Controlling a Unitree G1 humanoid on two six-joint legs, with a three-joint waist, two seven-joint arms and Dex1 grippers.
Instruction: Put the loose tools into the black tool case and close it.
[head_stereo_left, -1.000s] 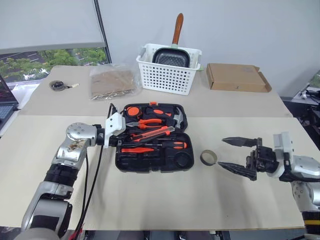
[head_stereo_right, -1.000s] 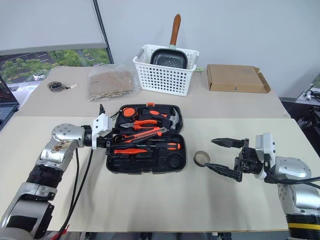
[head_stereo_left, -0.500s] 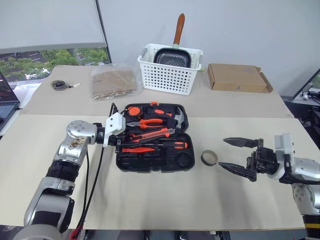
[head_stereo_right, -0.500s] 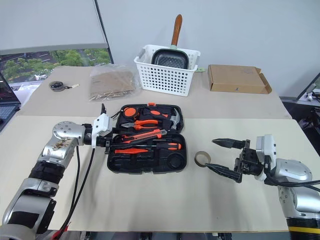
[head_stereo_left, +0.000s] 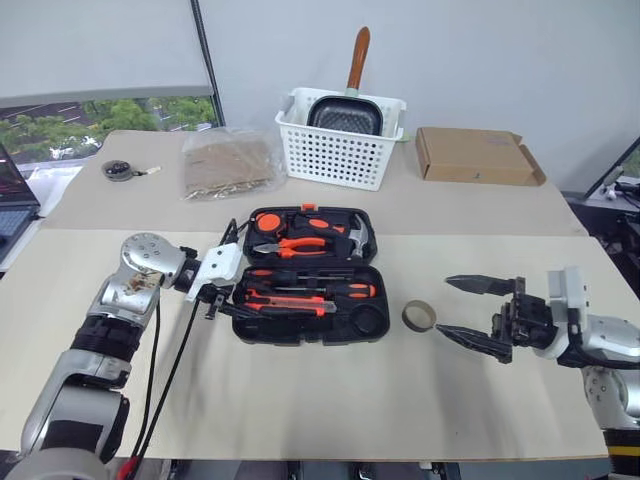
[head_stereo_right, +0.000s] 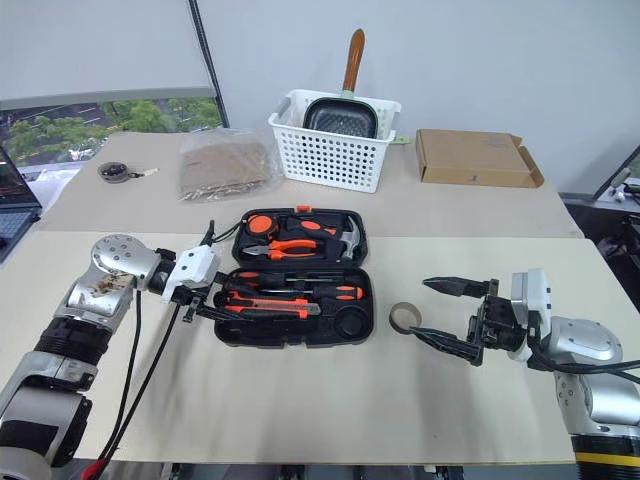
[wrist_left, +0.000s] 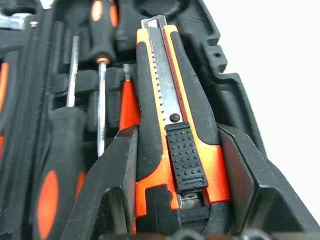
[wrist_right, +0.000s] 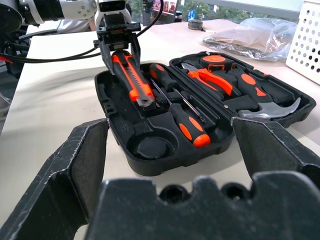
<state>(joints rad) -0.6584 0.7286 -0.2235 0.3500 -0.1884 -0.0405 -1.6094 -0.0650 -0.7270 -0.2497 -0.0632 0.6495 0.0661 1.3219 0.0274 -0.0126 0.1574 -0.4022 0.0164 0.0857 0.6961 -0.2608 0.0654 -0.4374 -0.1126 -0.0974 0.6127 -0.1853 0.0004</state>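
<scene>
I'm seeing a roll of tape (head_stereo_left: 418, 316) lying just off the tips of my right gripper (head_stereo_left: 468, 313), between it and the open black tool case (head_stereo_left: 305, 275); a white basket (head_stereo_left: 340, 136) and a cardboard box (head_stereo_left: 475, 156) are sitting well beyond. My right gripper is hanging wide open and empty. My left gripper (wrist_left: 175, 165) is clamping the orange-black utility knife (wrist_left: 172, 107), whose blade end is reaching ahead of the fingers over the case's near half, beside the screwdrivers (wrist_left: 97, 65).
</scene>
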